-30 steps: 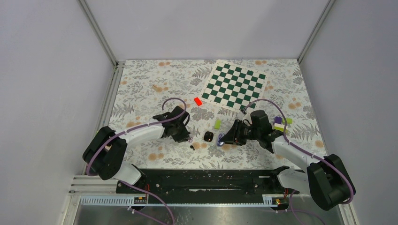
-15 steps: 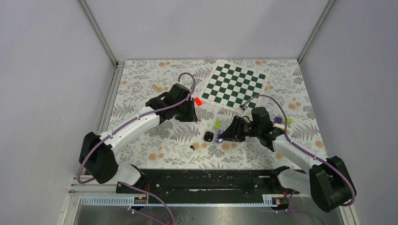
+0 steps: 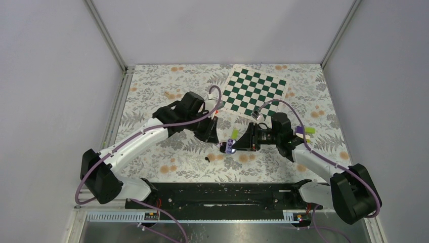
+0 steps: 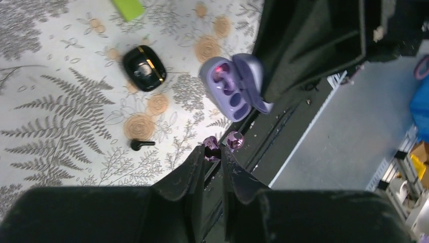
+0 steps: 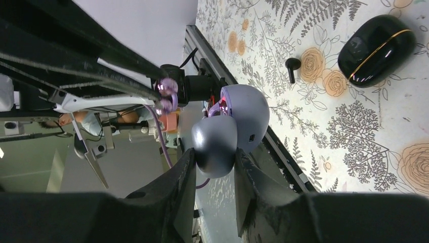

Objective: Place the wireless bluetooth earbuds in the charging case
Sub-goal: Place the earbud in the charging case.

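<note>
My right gripper point(image 5: 215, 159) is shut on a lilac charging case point(image 5: 235, 126) and holds it above the table with the lid open. Its pale sockets point(image 4: 232, 86) face the left wrist view. My left gripper point(image 4: 214, 152) is shut on a small glossy purple earbud point(image 4: 211, 144). A second purple nub point(image 4: 234, 139) shows just beside the right fingertip. In the top view the left gripper point(image 3: 215, 136) hangs close to the left of the held case point(image 3: 230, 147). A closed black case point(image 4: 144, 67) and a tiny black earbud point(image 4: 140, 144) lie on the floral cloth.
A lime-green block point(image 3: 234, 133) lies just beyond the two grippers. The green-and-white chessboard point(image 3: 253, 91) is at the back right. More small blocks point(image 3: 303, 131) sit by the right arm. The black base rail point(image 3: 222, 195) runs along the near edge.
The left arm has risen from the cloth, swung back and then right, ending close to the right gripper. The right gripper has lifted the lilac case and shifted it only slightly left.
</note>
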### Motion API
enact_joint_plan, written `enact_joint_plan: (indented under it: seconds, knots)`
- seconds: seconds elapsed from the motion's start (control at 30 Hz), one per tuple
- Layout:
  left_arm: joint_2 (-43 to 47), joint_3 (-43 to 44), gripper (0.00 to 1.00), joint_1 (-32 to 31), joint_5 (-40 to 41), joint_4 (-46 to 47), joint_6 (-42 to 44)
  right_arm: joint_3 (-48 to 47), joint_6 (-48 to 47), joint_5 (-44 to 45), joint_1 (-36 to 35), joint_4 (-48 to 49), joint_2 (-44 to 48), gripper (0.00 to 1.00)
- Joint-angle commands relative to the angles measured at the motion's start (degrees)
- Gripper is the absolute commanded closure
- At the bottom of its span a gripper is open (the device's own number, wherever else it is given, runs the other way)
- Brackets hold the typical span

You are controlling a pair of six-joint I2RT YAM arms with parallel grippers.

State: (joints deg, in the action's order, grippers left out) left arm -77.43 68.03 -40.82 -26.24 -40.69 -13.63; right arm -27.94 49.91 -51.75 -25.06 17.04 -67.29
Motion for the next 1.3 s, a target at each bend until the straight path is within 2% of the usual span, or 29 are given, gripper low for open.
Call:
enact_joint_plan:
  seconds: [0.0, 0.2, 0.6, 0.7, 0.8, 1.03, 1.27]
  knots:
    - [0.5, 4.1, 1.00, -3.1, -3.8, -1.3, 5.3, -2.8, -0.3, -4.7, 0.0, 2.8, -0.4, 1.00]
    - [-0.8, 6.3, 1.00, -6.3, -1.5, -3.1, 7.6, -1.8, 5.3, -9.8, 0.0, 10.7, -3.2, 1.00]
    - [-1.4, 5.7, 1.00, -6.8, -0.8, -2.3, 5.5, -1.4, 3.5, -7.4, 0.0, 8.3, -2.5, 1.00]
    - [-1.5, 5.2, 1.00, -6.7, 6.5, -0.4, -1.6, -1.3, 3.6, -5.0, 0.0, 7.3, -1.9, 1.00]
    - [-1.5, 3.7, 1.00, -6.2, 11.2, 1.8, -15.0, -0.9, 3.6, -2.1, 0.0, 6.2, -1.1, 1.00]
    - [2.8, -4.5, 1.00, -5.4, 5.5, 13.9, -34.5, -0.3, 4.0, 0.3, 0.0, 6.1, 0.3, 1.00]
    - [5.7, -9.7, 1.00, -2.9, 1.9, 19.2, -41.0, 1.7, 5.4, 0.5, 0.0, 7.9, 2.5, 1.00]
